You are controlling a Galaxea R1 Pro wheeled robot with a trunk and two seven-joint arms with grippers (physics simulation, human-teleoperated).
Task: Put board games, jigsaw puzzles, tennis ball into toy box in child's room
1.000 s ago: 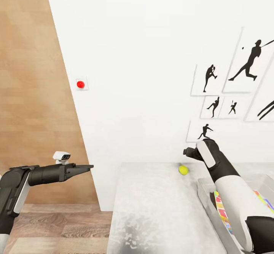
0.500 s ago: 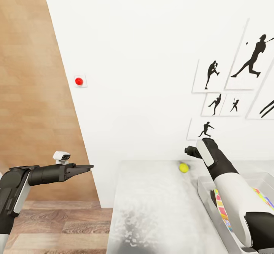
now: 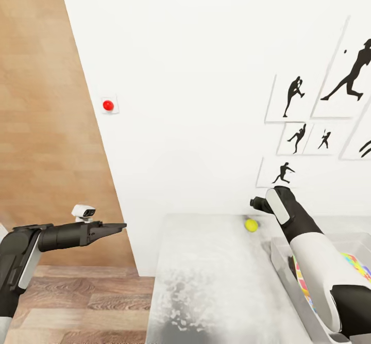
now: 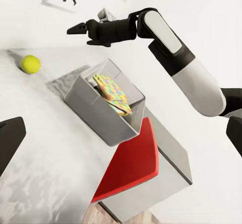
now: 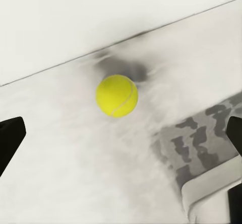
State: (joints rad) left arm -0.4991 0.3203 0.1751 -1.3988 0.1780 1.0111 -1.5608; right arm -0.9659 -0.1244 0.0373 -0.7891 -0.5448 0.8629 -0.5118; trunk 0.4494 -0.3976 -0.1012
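Tennis ball (image 3: 251, 225) sits on the table (image 3: 206, 272) near the back wall, free, nothing touching it. Right gripper (image 4: 75, 29) hangs above the table near the ball; in the head view the ball lies at about 7 o'clock from the wrist tip, lower and a little toward the robot's left. In the right wrist view the ball (image 5: 117, 95) sits between the two dark fingertips (image 5: 11, 139), slightly off centre toward one side and ahead of them; jaws spread wide and holding nothing, well clear of the ball on both sides. Ball is round, so no long axis to line up with; what matters is the drop down onto it and the small sideways offset. Left gripper (image 3: 114, 227) is held out over the floor, off the table's left end, at 9 o'clock from the ball and well apart; its jaws are spread wide open and empty. Right arm is clearly the nearer one. Toy box (image 4: 98, 110) stands on the table at about 4 o'clock from the ball, near it, with coloured puzzle pieces (image 4: 113, 92) already inside. Judgement: next is lowering the right jaws around the ball; the wall close behind leaves little room.
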